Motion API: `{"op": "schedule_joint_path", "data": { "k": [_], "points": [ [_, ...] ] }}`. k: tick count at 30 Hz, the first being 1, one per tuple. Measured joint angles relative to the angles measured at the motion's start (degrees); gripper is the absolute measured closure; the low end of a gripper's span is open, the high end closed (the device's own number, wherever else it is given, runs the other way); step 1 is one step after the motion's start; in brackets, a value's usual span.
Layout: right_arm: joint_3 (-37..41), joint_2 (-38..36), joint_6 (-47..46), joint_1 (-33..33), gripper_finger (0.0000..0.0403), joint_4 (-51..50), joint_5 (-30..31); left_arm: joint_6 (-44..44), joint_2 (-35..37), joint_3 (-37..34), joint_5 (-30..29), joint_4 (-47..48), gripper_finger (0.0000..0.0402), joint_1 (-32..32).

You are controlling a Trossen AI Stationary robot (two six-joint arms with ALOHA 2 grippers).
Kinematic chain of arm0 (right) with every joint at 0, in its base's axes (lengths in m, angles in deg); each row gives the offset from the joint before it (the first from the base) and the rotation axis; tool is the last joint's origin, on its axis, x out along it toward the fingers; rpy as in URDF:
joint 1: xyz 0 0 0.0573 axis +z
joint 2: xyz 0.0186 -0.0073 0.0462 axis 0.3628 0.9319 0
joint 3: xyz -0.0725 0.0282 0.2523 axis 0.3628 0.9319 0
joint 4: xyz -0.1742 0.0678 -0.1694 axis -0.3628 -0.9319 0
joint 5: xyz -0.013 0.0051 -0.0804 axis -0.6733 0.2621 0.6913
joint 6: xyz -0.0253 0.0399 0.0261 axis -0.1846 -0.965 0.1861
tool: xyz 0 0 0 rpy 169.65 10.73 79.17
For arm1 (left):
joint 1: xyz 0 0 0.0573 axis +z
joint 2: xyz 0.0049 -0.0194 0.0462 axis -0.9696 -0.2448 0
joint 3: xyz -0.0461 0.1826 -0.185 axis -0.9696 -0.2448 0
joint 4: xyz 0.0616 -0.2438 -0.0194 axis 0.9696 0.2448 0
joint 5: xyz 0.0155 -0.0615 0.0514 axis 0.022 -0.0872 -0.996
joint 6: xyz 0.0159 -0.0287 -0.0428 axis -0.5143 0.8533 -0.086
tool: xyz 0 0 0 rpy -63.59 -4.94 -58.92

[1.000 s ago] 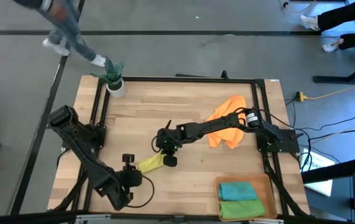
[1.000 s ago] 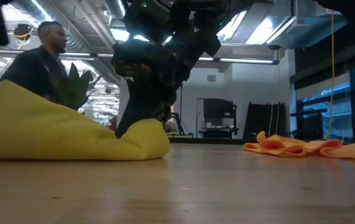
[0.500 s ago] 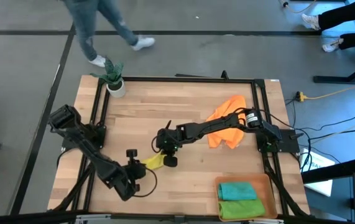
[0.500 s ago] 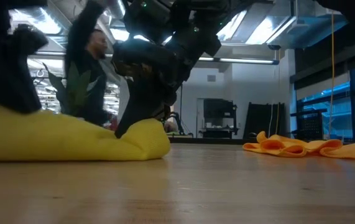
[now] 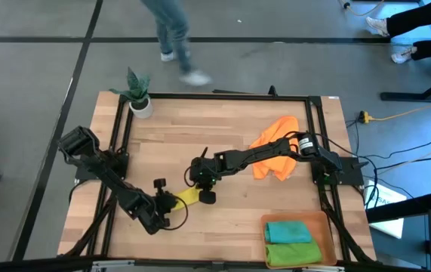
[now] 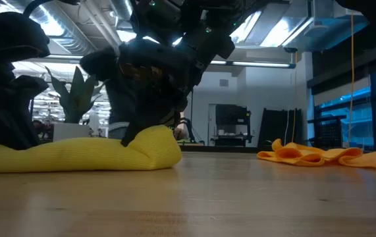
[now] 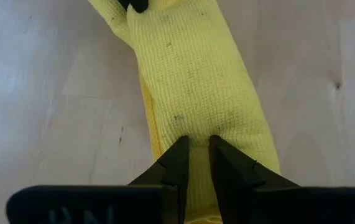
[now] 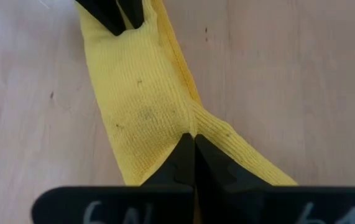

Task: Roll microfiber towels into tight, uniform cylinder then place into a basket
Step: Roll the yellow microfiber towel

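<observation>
Both hands are on the yellow towel point(image 5: 186, 196), a folded strip lying mid-desk point(image 5: 230, 211). The right hand point(image 5: 201, 189), fingers pressed together, pinches its end nearer the orange towel point(image 5: 277, 155). The left hand point(image 7: 198, 146), nearly closed, nips the far end.

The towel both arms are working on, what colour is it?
Yellow towel, a plain knit weave; the left wrist view shows it best.

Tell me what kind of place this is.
Probably an open lab or workshop: a framed wooden table with two robot arms, exposed ceiling ducts, and desks with monitors behind.
</observation>
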Motion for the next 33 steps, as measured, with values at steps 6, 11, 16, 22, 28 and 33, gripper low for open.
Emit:
{"op": "schedule_joint_path", "data": {
  "k": [6,11,16,22,28,33],
  "points": [
    [0.00,-0.29,2.85,0.18,0.0389,-0.09,0.19,0.28,-0.01,-1.45,0.06,-1.46,0.0344,-0.03],
    [0.00,-2.77,5.76,1.60,0.0390,-1.16,3.91,0.96,-0.05,-1.48,0.28,-1.37,0.0344,0.01],
    [0.00,-4.93,7.61,3.47,0.0389,-2.08,6.84,0.96,-0.15,-1.55,0.28,-1.34,0.0344,0.07],
    [0.00,-6.78,10.28,6.06,0.0385,-2.92,11.80,0.98,-0.20,-1.55,0.29,-1.33,0.0344,0.11],
    [-0.04,-7.19,10.11,8.10,0.0385,-4.16,13.49,1.14,-0.20,-1.57,0.59,-1.24,0.0344,0.25],
    [-0.04,-7.17,10.44,9.42,0.0385,-5.19,11.99,1.11,-0.20,-1.59,0.80,-1.35,0.0344,0.42]
  ]
}}
